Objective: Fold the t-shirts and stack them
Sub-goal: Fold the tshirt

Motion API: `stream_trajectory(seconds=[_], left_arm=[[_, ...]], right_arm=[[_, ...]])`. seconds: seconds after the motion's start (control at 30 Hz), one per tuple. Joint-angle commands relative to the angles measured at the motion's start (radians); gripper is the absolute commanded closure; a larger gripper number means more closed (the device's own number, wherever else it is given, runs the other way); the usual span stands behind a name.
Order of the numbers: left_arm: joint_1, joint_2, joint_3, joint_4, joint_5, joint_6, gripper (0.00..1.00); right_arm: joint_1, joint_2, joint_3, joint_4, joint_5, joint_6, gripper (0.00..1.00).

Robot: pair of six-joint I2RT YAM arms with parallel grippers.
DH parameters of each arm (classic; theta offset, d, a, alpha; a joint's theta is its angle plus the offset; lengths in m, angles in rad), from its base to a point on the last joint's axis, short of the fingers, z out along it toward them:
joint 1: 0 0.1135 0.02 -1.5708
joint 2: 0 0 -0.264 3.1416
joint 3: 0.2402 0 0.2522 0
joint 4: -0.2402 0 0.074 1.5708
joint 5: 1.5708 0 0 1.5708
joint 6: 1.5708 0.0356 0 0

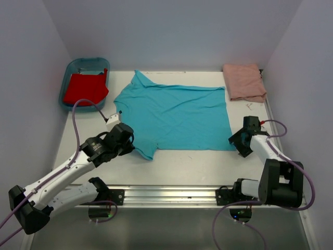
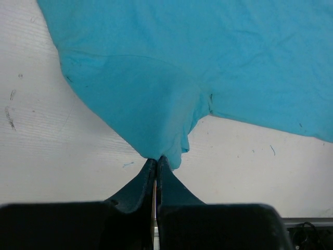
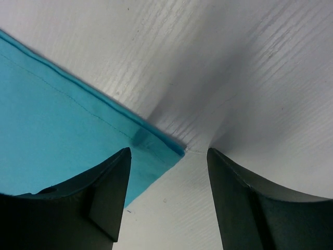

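Sleeve of the turquoise t-shirt is clenched in my left gripper; my right gripper gapes over its hem corner. Only overhead shows it spread on the table, red t-shirt in the blue tub, pink t-shirt folded far right.

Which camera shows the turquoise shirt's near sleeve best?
The left wrist view: the sleeve fills the middle, its tip pinched in the closed fingertips of the left gripper. The top external view shows it small, next to that gripper. The right wrist view shows only the turquoise shirt's hem corner, no sleeve.
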Motion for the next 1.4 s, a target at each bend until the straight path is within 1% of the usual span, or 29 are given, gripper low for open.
stream_trajectory(seconds=[0.0, 0.1, 0.13, 0.17, 0.2, 0.27, 0.3, 0.33, 0.43, 0.47, 0.7, 0.8, 0.9, 1.0, 1.2, 1.27, 1.37], left_arm=[[-0.003, -0.027, 0.005, 0.015, -0.042, 0.016, 1.0], [-0.005, -0.028, -0.003, 0.018, -0.043, 0.015, 1.0], [-0.003, -0.028, -0.002, 0.018, -0.043, 0.015, 1.0], [-0.003, -0.025, 0.0, 0.018, -0.043, 0.015, 1.0], [-0.003, -0.024, 0.0, 0.018, -0.043, 0.015, 1.0], [-0.003, -0.018, 0.006, 0.016, -0.043, 0.016, 1.0], [-0.003, -0.018, 0.005, 0.016, -0.042, 0.016, 1.0], [-0.003, -0.018, 0.005, 0.015, -0.043, 0.016, 1.0], [-0.005, -0.018, 0.005, 0.012, -0.043, 0.016, 1.0], [-0.003, -0.018, 0.003, 0.012, -0.043, 0.015, 1.0], [-0.003, -0.027, 0.015, -0.004, -0.043, 0.015, 1.0], [-0.003, -0.045, -0.005, -0.01, -0.095, 0.006, 1.0], [-0.003, -0.048, -0.035, 0.01, -0.152, 0.01, 1.0], [-0.005, -0.025, -0.06, 0.048, -0.212, 0.027, 1.0], [-0.003, 0.031, -0.095, 0.208, -0.304, 0.101, 1.0], [-0.001, 0.059, -0.085, 0.26, -0.318, 0.125, 1.0], [-0.003, 0.099, -0.049, 0.279, -0.353, 0.141, 1.0]], right_arm=[[-0.001, -0.006, -0.029, 0.049, -0.06, 0.03, 0.37], [-0.004, -0.023, -0.02, 0.031, -0.044, 0.032, 0.44], [-0.003, -0.028, -0.018, 0.025, -0.04, 0.03, 0.5], [-0.003, -0.034, -0.015, 0.02, -0.038, 0.029, 0.53], [-0.003, -0.037, -0.013, 0.013, -0.035, 0.027, 0.61], [-0.003, -0.049, -0.012, 0.0, -0.03, 0.027, 0.7], [-0.003, -0.056, -0.012, -0.004, -0.029, 0.026, 0.73], [-0.003, -0.062, -0.012, -0.009, -0.027, 0.026, 0.8], [-0.003, -0.092, -0.012, -0.021, -0.011, 0.023, 0.92], [-0.003, -0.097, -0.01, -0.024, -0.004, 0.021, 1.0], [-0.003, -0.152, 0.005, -0.064, -0.004, -0.006, 1.0], [-0.003, -0.184, 0.008, -0.067, 0.002, -0.023, 1.0], [-0.003, -0.178, 0.016, -0.047, -0.004, -0.045, 1.0], [-0.003, -0.14, 0.031, -0.017, -0.021, -0.062, 1.0], [-0.003, -0.042, 0.042, 0.063, -0.044, -0.089, 1.0], [-0.003, -0.027, 0.042, 0.086, -0.041, -0.095, 1.0], [-0.004, -0.007, 0.046, 0.103, -0.041, -0.099, 1.0]])
